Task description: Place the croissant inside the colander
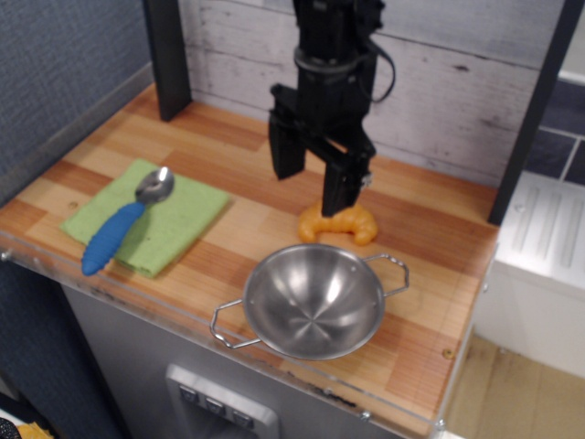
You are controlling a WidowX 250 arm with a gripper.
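The orange-yellow croissant (345, 225) lies on the wooden counter, just behind the colander. The colander (313, 300) is a shiny steel bowl with two wire loop handles, standing empty near the front edge. My black gripper (311, 189) hangs open above the croissant's left part. Its right finger (336, 190) hides the top of the croissant. Its left finger (283, 155) is over bare counter to the left. The jaws hold nothing.
A blue-handled spoon (119, 230) lies on a green cloth (151, 218) at the left. A black post (168, 57) stands at the back left against the white plank wall. The counter's clear front edge (183, 320) runs just before the colander.
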